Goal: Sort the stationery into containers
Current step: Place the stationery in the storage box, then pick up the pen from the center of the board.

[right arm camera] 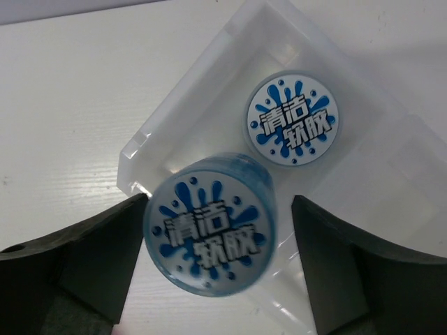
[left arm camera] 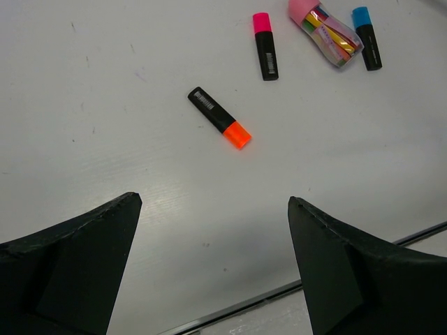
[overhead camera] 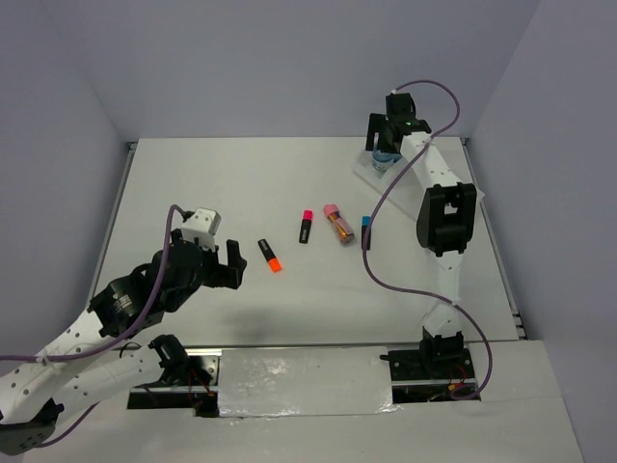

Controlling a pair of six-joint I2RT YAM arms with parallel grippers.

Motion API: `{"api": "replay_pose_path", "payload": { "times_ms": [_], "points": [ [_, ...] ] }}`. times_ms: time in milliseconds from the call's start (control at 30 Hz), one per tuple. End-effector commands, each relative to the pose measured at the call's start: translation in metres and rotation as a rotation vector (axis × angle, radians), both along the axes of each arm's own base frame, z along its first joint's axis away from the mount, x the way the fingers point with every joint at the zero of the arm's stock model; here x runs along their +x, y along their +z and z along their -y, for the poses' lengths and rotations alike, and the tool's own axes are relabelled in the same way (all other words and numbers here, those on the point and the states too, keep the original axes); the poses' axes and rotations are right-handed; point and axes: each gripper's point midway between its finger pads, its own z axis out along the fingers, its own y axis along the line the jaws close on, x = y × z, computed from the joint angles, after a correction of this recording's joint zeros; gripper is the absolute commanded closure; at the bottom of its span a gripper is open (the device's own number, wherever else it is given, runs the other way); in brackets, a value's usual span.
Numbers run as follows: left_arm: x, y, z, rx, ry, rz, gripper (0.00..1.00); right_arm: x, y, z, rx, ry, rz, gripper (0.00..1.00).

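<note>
1. Step in hand: setting a blue tub of cleaning gel down at the corner of the white tray [right arm camera: 230, 70], near a matching tub [right arm camera: 294, 120] lying flat inside.
2. The right tool [right arm camera: 218, 202] has its jaws apart around the tub, with a gap on one side. It looks released, not clamped.
3. Next, I judge: the right tool closes again, and the left tool [left arm camera: 213, 202], jaws wide apart above the table, stays where it is.
4. The tub is round, with a blue splash face and lettering.

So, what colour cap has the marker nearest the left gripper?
Orange cap; left wrist view shows it best.
</note>
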Motion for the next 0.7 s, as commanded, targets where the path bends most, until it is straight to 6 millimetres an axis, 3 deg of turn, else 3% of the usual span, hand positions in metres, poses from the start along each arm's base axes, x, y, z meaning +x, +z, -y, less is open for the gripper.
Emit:
{"api": "replay_pose_path", "payload": {
  "times_ms": [0,67,200,333,400,433,467,500,533,567,600,633,667],
  "points": [
    [0.003,0.003,0.001,0.003,-0.007,0.02,0.01,0.011,0.052,-0.003,0.01,0.015,0.124,0.06],
    [0.002,0.002,0.001,0.005,-0.01,0.019,0.01,0.01,0.053,-0.006,0.019,0.023,0.126,0.0],
    [0.003,0.001,0.001,0.009,-0.003,0.014,0.01,0.009,0.065,-0.006,0.035,0.019,0.145,0.0],
    [0.004,0.001,-0.002,0.011,0.015,0.017,0.01,0.0,0.091,-0.012,0.069,0.029,0.169,0.0],
    [0.006,0.001,-0.009,0.023,0.055,0.018,0.01,-0.019,0.096,-0.022,0.093,0.031,0.129,0.0],
    [0.008,0.0,-0.013,0.034,0.083,0.017,0.01,-0.033,0.12,-0.025,0.095,0.029,0.158,0.0],
    [0.009,0.0,-0.018,0.028,0.122,0.013,0.01,-0.05,0.102,-0.028,0.087,0.025,0.098,0.01],
    [0.01,-0.001,-0.03,0.057,0.181,0.014,0.01,-0.073,0.125,-0.04,0.086,0.042,0.127,0.01],
    [0.011,-0.001,-0.034,0.049,0.218,0.009,0.01,-0.095,0.096,-0.037,0.064,0.015,0.054,0.04],
    [0.011,-0.001,-0.038,0.055,0.243,0.01,0.01,-0.109,0.092,-0.041,0.068,0.019,0.037,0.08],
    [0.012,0.002,-0.043,0.057,0.271,0.018,0.01,-0.127,0.106,-0.041,0.087,0.023,0.067,0.11],
    [0.012,0.001,-0.047,0.058,0.287,0.014,0.01,-0.141,0.099,-0.047,0.102,0.03,0.049,0.14],
    [0.012,0.001,-0.048,0.056,0.292,0.016,0.01,-0.162,0.064,-0.048,0.1,0.039,-0.028,0.23]
  ]
}}
